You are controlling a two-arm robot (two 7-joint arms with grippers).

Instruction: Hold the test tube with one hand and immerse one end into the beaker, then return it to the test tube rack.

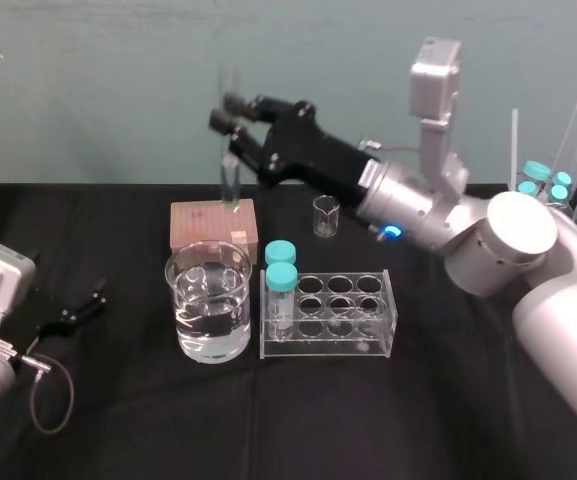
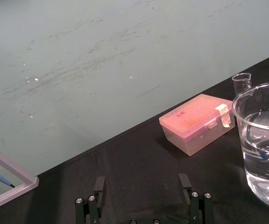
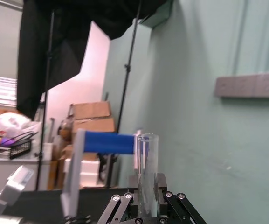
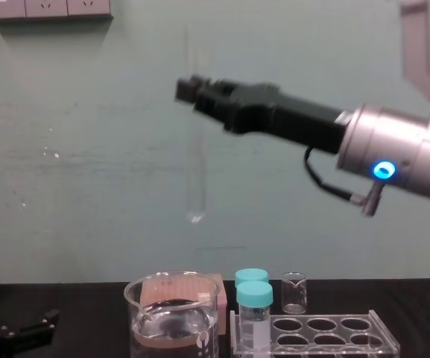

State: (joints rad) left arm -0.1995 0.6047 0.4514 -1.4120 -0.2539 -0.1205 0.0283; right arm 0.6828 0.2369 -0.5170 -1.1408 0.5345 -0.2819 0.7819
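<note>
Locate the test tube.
In the chest view the test tube hangs upright, clamped by the right gripper, high above the beaker; the left gripper lies open, far left.

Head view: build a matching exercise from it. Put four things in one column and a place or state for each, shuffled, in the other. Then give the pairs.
Things:
1. test tube
2. beaker
3. test tube rack
4. left end effector

Places or states:
A. open, idle at the robot's left
B. holds two teal-capped vials at its left end
C. part filled with clear liquid
D. held upright in the air by the right end effector

Pairs: 1-D, 2-C, 3-B, 4-A
</note>
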